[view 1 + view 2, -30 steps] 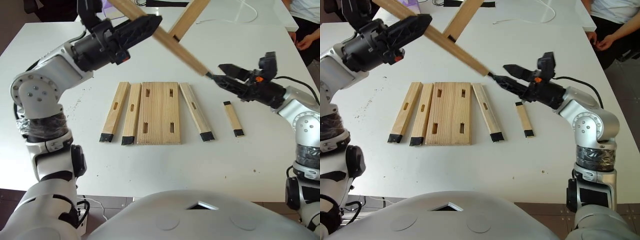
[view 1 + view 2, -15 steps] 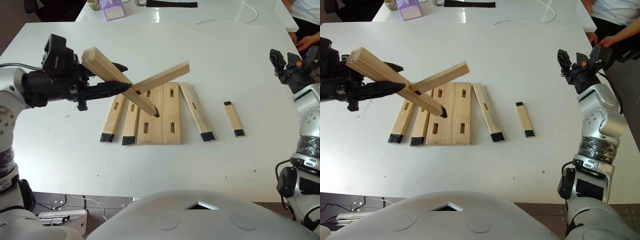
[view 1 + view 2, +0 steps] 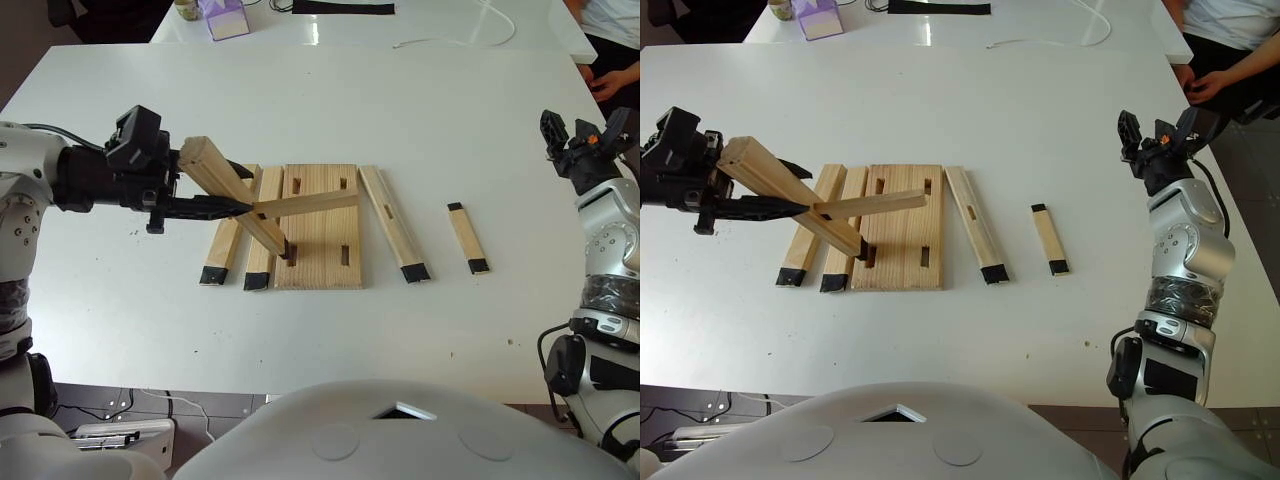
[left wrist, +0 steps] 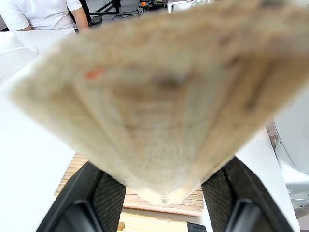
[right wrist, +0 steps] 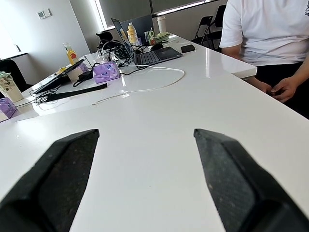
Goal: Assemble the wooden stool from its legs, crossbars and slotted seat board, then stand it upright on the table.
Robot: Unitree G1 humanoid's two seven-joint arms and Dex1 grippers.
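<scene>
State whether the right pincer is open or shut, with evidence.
Open: the right pincer has fingers wide apart, with table showing between them.

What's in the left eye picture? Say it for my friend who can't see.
The left tool holds a pale wooden leg with a crossbar stuck in it, black tip down over the flat slotted wooden seat board on a white table. Three loose legs lie beside it.

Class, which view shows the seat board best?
Right eye view: the seat board lies flat, most of its face seen from above. The left eye view shows the same. In the left wrist view the held leg blocks it; the right wrist view faces away.
</scene>
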